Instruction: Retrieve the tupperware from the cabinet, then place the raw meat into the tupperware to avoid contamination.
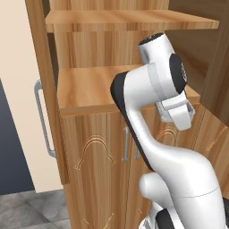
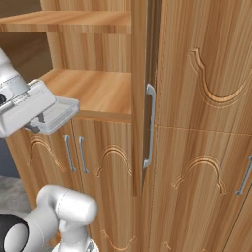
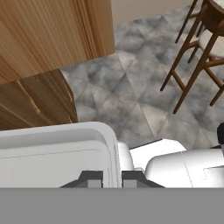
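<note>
Cabinet: tall warm-brown wood cabinet [image 2: 197, 123], upper door open, bare shelves [image 1: 85, 89] exposed.
Gripper: two-finger gripper [image 2: 40, 119] clamped on the tupperware's rim.
Tupperware: small clear box [image 2: 61, 114], held in front of the lower shelf's edge, clear of it.

Even, soft rendered light; sharp views, faint shadows.

Warm-brown grained wood cabinet [image 2: 197, 123], smooth silver metal handles [image 2: 149, 125], clear glossy plastic tupperware [image 2: 59, 115], grey stone-look floor [image 3: 131, 92]
</note>
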You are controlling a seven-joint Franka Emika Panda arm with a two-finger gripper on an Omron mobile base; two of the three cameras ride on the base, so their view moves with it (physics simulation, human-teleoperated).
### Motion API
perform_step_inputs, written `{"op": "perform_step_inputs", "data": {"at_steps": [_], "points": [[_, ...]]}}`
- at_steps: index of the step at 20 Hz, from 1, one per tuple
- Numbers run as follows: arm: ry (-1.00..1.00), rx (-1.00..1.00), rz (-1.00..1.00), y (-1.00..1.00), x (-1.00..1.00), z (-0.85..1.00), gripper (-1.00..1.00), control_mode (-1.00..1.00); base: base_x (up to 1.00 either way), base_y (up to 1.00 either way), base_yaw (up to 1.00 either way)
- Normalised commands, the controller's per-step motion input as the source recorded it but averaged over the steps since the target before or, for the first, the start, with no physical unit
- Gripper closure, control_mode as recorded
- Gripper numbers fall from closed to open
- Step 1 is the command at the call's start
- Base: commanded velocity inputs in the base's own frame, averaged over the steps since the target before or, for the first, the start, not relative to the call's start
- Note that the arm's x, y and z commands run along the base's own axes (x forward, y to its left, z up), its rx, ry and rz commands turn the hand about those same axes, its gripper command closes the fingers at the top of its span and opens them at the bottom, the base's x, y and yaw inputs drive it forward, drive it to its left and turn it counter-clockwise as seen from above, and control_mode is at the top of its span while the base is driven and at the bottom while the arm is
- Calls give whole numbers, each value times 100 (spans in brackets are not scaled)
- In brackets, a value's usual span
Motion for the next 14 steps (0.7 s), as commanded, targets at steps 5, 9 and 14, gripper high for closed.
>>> {"op": "perform_step_inputs", "data": {"at_steps": [5,9,14], "points": [[0,0,0,0,-2,0,100,100,-38,-2,-6],[0,0,0,0,0,0,100,100,-57,0,-6],[0,0,0,0,0,0,100,100,-48,0,-3]]}}
